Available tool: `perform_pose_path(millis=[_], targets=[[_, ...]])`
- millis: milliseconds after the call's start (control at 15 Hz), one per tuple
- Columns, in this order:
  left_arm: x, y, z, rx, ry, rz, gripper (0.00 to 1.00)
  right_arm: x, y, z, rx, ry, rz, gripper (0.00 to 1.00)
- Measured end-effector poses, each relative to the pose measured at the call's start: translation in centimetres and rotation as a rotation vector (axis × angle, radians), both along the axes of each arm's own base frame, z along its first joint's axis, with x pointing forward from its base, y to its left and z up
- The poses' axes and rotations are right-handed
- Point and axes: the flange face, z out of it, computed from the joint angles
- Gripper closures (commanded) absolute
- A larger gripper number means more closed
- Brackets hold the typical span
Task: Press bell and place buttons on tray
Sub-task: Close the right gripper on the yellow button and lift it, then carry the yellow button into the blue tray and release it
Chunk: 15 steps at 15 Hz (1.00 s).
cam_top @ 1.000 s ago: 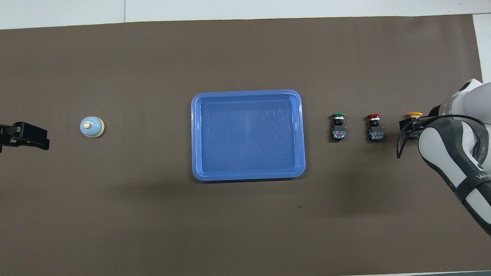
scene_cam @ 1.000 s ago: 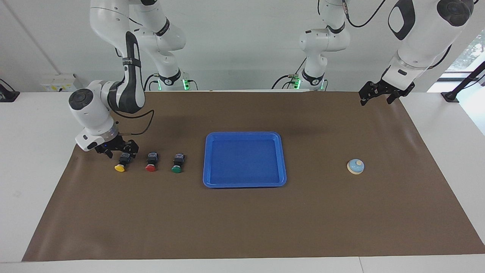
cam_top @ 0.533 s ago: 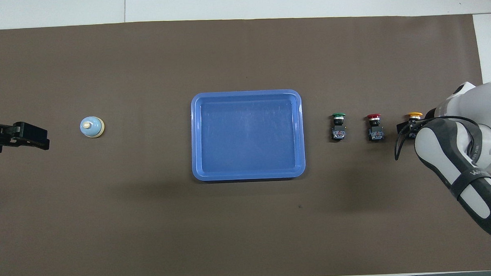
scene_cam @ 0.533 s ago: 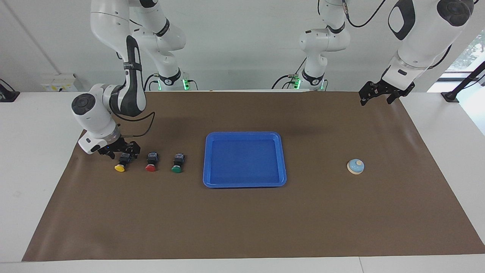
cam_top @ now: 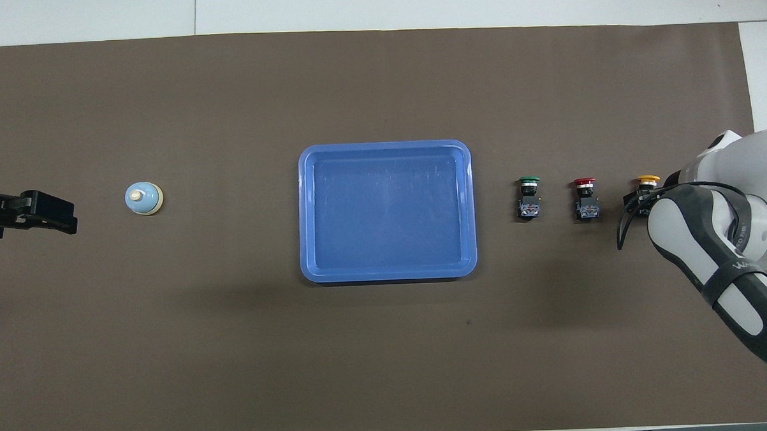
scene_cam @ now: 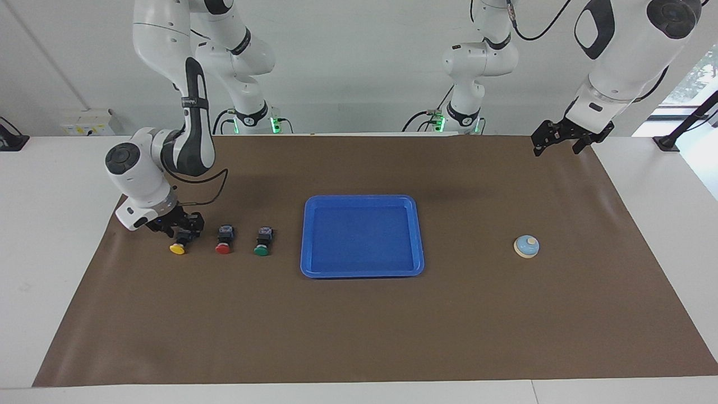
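Lying caps away from the robots, the buttons (scene_cam: 223, 240) form a row; right gripper (scene_cam: 180, 226) closing on the yellow button (scene_cam: 178, 247); left gripper (scene_cam: 562, 136) waits, grip unclear

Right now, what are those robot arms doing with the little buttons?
The right gripper is down at the yellow button, at its black body. The red button and green button sit beside it on the mat. The blue tray has nothing in it. The left gripper waits in the air, away from the bell.
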Motion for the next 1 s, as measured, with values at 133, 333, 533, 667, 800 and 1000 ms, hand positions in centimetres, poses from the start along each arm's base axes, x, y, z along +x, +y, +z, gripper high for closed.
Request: perform_pose_path(millis=[133, 333, 533, 667, 800, 1000], targets=[[0.0, 0.0, 0.0, 0.000, 0.000, 0.000, 0.00, 0.0, 0.1, 0.0, 0.012, -0.003, -0.010, 1.00], [0.0, 0.0, 0.0, 0.000, 0.000, 0.000, 0.00, 0.9, 1.5, 0.9, 0.019, -0.016, 0.009, 1.00], [0.0, 0.0, 0.0, 0.000, 0.000, 0.000, 0.00, 3.2, 6.4, 5.3, 0.057, 0.025, 0.013, 1.00], [0.0, 0.0, 0.0, 0.000, 0.000, 0.000, 0.00, 4.7, 12.8, 9.9, 0.061, 0.028, -0.031, 1.00], [0.0, 0.0, 0.0, 0.000, 0.000, 0.000, 0.00, 4.9, 20.8, 12.9, 0.065, 0.005, -0.076, 1.00], [0.0, 0.0, 0.0, 0.000, 0.000, 0.000, 0.00, 3.1, 33.2, 14.3, 0.079, -0.018, -0.111, 1.00]])
